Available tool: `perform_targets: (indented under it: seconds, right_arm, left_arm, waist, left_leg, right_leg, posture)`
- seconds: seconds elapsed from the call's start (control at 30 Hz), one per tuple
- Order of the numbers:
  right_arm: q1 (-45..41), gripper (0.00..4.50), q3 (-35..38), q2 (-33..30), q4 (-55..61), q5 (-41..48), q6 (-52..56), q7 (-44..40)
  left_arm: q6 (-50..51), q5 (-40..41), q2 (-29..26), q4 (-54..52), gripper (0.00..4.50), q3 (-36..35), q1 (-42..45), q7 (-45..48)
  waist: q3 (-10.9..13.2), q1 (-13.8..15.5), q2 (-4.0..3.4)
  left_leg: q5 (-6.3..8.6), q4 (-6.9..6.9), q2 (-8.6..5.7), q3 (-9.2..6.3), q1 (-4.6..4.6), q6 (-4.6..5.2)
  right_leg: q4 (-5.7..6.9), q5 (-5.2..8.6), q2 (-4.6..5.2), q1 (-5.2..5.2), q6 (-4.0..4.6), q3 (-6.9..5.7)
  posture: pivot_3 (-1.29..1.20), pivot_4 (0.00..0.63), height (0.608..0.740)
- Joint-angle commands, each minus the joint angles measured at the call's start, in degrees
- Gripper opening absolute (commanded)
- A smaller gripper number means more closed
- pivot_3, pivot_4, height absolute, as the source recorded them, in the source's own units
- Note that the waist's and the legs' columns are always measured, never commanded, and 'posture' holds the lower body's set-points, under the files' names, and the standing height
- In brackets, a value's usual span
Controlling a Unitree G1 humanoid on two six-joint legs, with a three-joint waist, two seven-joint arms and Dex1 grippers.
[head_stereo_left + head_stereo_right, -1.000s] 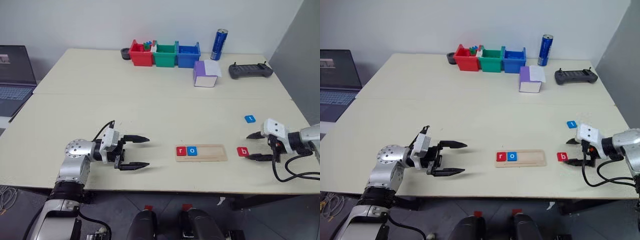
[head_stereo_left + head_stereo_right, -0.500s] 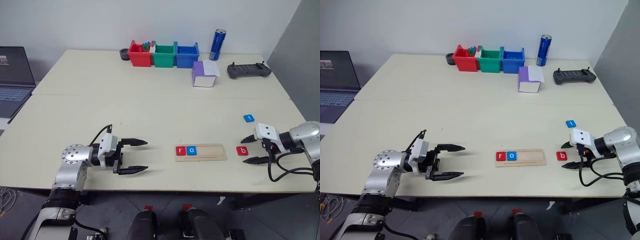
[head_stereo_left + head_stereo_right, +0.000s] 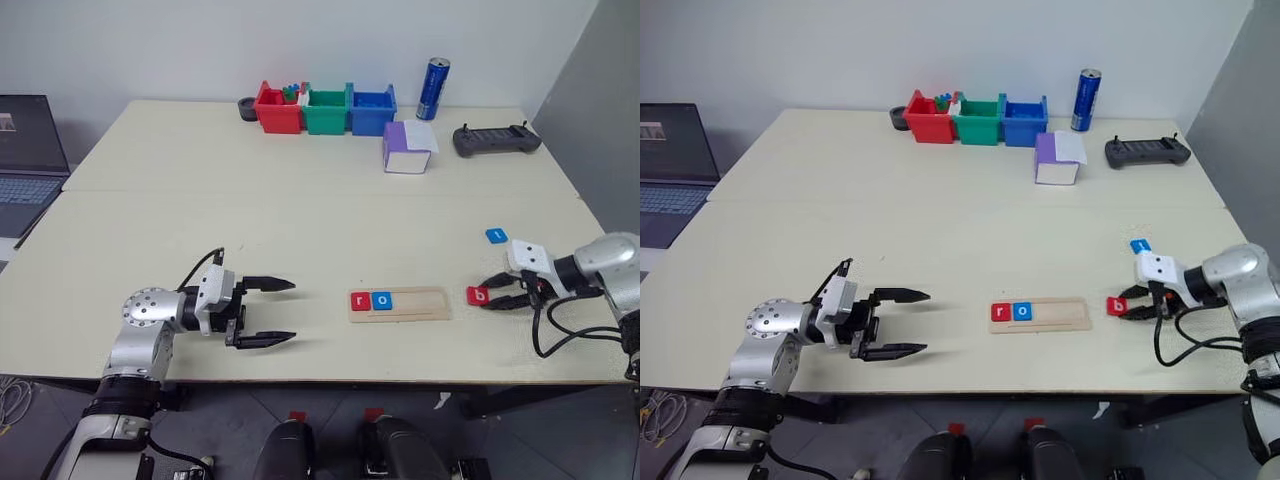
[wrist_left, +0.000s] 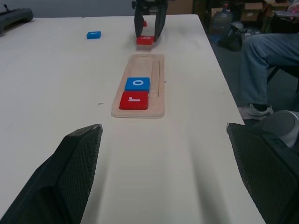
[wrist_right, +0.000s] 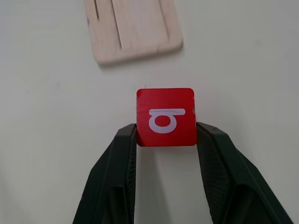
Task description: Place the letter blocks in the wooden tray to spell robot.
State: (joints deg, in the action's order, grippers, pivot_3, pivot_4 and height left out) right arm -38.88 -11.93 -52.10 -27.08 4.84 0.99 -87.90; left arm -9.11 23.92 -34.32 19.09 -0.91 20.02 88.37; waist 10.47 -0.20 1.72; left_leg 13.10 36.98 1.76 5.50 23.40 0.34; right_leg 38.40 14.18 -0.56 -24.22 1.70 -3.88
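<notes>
The wooden tray lies near the table's front edge, with a red r block and a blue o block side by side at its left end. Just right of the tray, my right gripper is shut on the red b block, one finger on each side of it. A blue t block lies flat on the table behind that hand. My left gripper stands open left of the tray, pointing at it, with nothing between its fingers.
Red, green and blue bins stand in a row at the table's back, with a blue can, a purple-and-white box and a black controller to their right. A laptop sits off the left edge. A seated person's leg shows beyond the table.
My right gripper has closed from wide open onto the red b block and drawn it a little left toward the tray. The left arm has stayed still.
</notes>
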Motion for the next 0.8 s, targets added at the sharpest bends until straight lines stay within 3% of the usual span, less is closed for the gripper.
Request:
perform_targets:
  seconds: [0.03, 0.27, 0.57, 0.8]
  right_arm:
    - [0.0, 1.47, 1.0, -0.6, 14.6, 5.6, 10.1, -3.4]
    - [2.2, 1.47, -4.6, 2.9, 25.5, 1.5, 17.1, 4.1]
    - [1.3, 1.47, -8.6, 8.4, 23.4, -4.3, 17.1, 11.0]
    - [-0.1, 1.47, -10.8, 9.5, 21.9, -7.6, 15.0, 11.8]
  left_arm:
    - [-0.3, 0.4, -0.9, 0.2, 4.5, -0.7, 0.8, 0.5]
    - [-0.3, 0.3, -0.8, -0.4, 4.5, -0.3, 0.5, 0.5]
    - [-0.2, 0.2, -0.6, -2.7, 4.5, 0.3, -1.2, -0.5]
    - [0.0, -0.1, -0.7, -3.5, 4.5, 0.7, -1.7, -0.7]
  waist:
    - [0.0, 0.1, 0.0]
    - [0.0, 0.2, 0.03]
    - [0.0, 0.2, 0.03]
    - [0.0, 0.1, 0.03]
  left_leg:
    - [0.0, 0.0, 0.0, 0.01, -0.03, 0.0]
    - [0.0, 0.02, -0.04, 0.0, -0.06, 0.0]
    - [0.0, 0.03, -0.1, 0.04, -0.05, -0.01]
    - [0.0, 0.04, -0.1, 0.05, -0.05, -0.01]
  right_leg:
    - [0.11, 0.03, 0.0, -0.02, 0.05, 0.01]
    - [0.19, 0.11, 0.08, -0.03, 0.17, -0.02]
    - [0.34, 0.15, 0.15, -0.09, 0.25, -0.01]
    - [0.37, 0.16, 0.14, -0.1, 0.25, -0.01]
  posture:
    - [0.0, 0.15, 0.74]
    - [0.0, 0.15, 0.74]
    - [0.0, 0.15, 0.74]
    - [0.0, 0.15, 0.74]
